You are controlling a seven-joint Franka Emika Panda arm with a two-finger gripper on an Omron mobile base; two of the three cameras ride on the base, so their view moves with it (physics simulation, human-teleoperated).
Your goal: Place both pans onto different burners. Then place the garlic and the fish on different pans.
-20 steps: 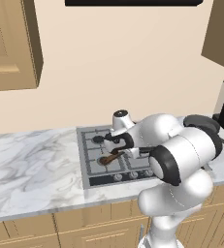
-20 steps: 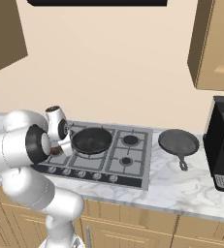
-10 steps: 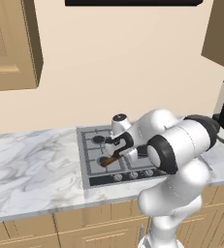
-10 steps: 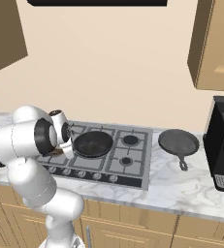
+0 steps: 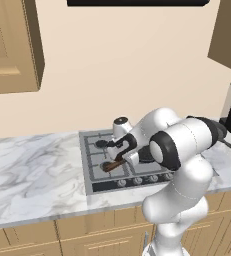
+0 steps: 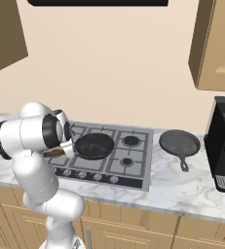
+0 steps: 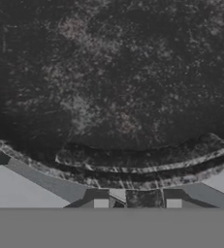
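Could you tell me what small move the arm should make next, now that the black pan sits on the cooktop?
Probably lift the gripper clear of the brown handle: the black pan already rests on the middle burner, while the grey pan lies on the counter right of the cooktop, so it likely goes next.

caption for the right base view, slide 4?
Black pan sits on the cooktop's middle burner, wooden handle toward the arm; grey pan waits on the counter.
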